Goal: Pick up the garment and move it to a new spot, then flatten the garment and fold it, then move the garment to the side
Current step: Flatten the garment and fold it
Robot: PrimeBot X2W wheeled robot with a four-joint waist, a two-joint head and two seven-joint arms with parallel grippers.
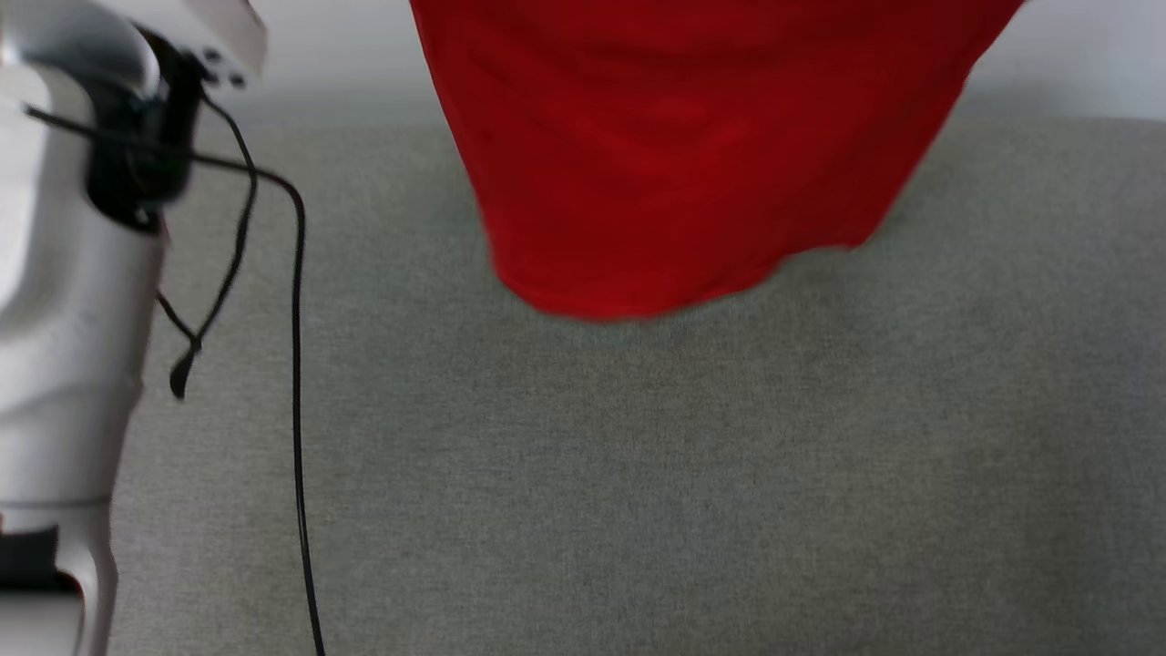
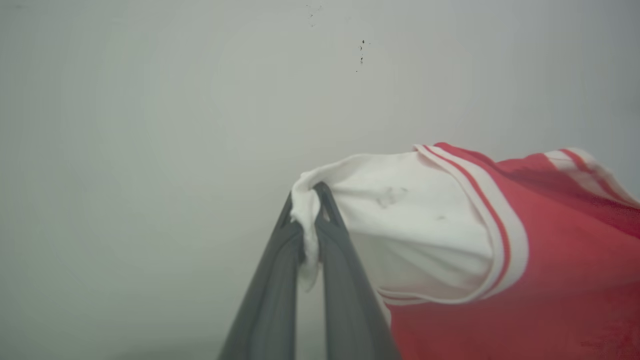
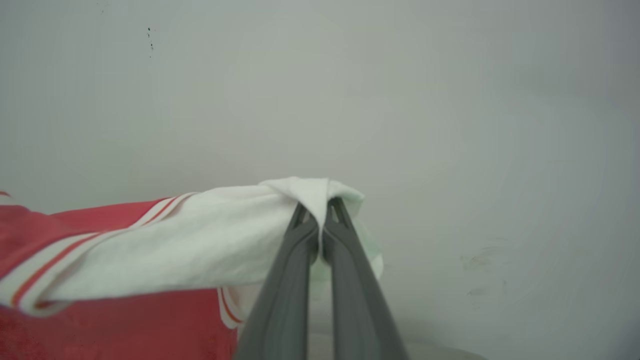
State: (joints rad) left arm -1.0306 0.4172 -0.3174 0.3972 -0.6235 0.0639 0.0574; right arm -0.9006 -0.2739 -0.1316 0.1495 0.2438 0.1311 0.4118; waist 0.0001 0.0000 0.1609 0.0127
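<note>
The garment, a red jersey, hangs in the air over the grey surface, its lower hem loose just above the cloth. In the left wrist view my left gripper is shut on the edge of one white sleeve, with red-white striped trim beside it. In the right wrist view my right gripper is shut on the other white sleeve. Both sleeves are stretched out sideways from the red body. The lettering on the chest is hidden.
A grey fabric surface spreads below the hanging jersey. My pale left forearm stands at the left edge with black cables dangling beside it. A pale wall lies behind both grippers.
</note>
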